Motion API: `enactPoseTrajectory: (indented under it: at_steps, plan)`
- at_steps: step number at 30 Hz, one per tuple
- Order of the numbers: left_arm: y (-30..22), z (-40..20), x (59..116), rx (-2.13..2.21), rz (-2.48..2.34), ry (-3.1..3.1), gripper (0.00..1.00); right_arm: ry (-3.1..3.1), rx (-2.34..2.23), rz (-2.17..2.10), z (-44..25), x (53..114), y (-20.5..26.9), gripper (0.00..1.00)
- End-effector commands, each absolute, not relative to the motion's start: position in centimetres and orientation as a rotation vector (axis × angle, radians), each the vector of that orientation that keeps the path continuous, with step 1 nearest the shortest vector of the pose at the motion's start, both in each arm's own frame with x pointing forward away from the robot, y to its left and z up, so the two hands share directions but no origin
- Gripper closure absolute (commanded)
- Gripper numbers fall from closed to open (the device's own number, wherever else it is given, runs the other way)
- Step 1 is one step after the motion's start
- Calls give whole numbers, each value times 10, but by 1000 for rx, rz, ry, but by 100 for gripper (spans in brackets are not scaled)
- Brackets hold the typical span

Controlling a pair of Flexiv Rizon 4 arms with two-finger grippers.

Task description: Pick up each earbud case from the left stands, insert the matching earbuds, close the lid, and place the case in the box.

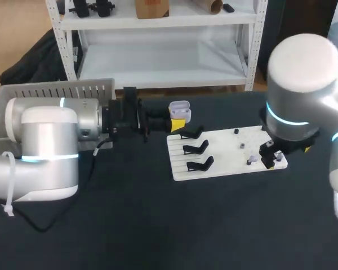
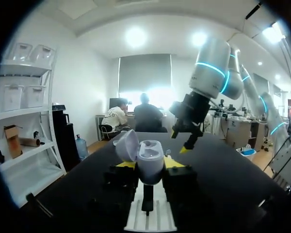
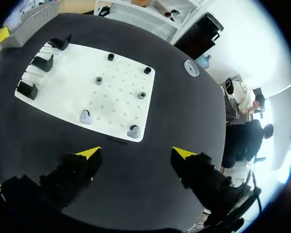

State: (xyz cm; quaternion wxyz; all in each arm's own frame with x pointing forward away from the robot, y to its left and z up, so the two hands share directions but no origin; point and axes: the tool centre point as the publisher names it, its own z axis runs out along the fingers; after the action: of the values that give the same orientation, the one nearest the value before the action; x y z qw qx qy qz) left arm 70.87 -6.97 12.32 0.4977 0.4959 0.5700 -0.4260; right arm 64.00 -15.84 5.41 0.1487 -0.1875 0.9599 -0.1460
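Lilac open earbud case [image 2: 151, 156]: pinched by left claw [image 2: 149, 164]
Right claw [image 3: 136, 153]: spread, over white pegged board's [image 3: 121, 90] four o'clock corner

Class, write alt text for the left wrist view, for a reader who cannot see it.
The left claw grips an open white case, lid flipped up, above a white board. Ahead, the right claw hangs open over the dark table.
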Motion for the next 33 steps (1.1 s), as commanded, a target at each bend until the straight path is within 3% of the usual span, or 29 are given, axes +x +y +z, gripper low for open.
enactPoseTrajectory:
  at_steps: [1, 3, 10, 13, 33]
  plan:
    - [-70, 123, 706, 1194, -1025, 1380, 100, 2748, -520, -461, 52, 643, -155, 29]
    - [-70, 123, 706, 1194, -1025, 1380, 100, 2749, -519, -461, 53, 644, -156, 36]
    - [-70, 123, 706, 1194, -1025, 1380, 100, 2762, -522, -469, 47, 647, -153, 40]
    - [-70, 123, 706, 1194, -1025, 1380, 100, 2768, -531, -486, 43, 647, -151, 49]
    - [-70, 123, 706, 1194, -1025, 1380, 100, 2793, -409, -534, 34, 653, -148, 58]
